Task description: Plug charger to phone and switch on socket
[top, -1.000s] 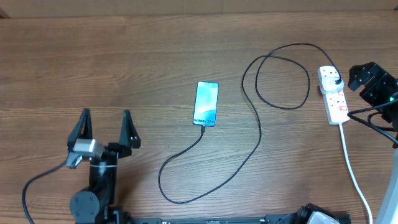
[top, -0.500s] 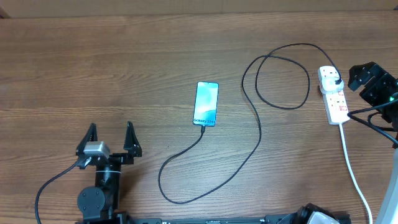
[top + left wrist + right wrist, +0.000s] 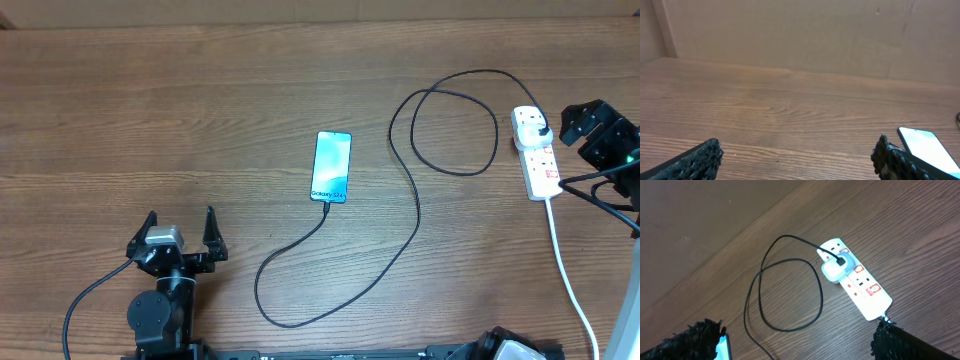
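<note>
Since a second earlier, only the left gripper (image 3: 180, 218) has been drawn back toward the near edge of the desk (image 3: 200, 90); nothing else has been shifted. Both grippers are seen spread wide and empty. The right gripper (image 3: 795, 327) is held over the far right of the desk. The socket (image 3: 543, 170) lies just to its left, far nearer to it than to the left arm. The socket's long axis runs far to near, with its white cord (image 3: 570, 275) trailing toward the near edge. The phone (image 3: 332, 166) lies mid-desk, screen up. Its long axis also runs far to near, with the lettered end nearest. The charger (image 3: 418, 212) is looped between the two. Its tip appears seated in the phone's near end, and its plug is in the socket's middle outlet. Whether the socket is switched on cannot be told.
</note>
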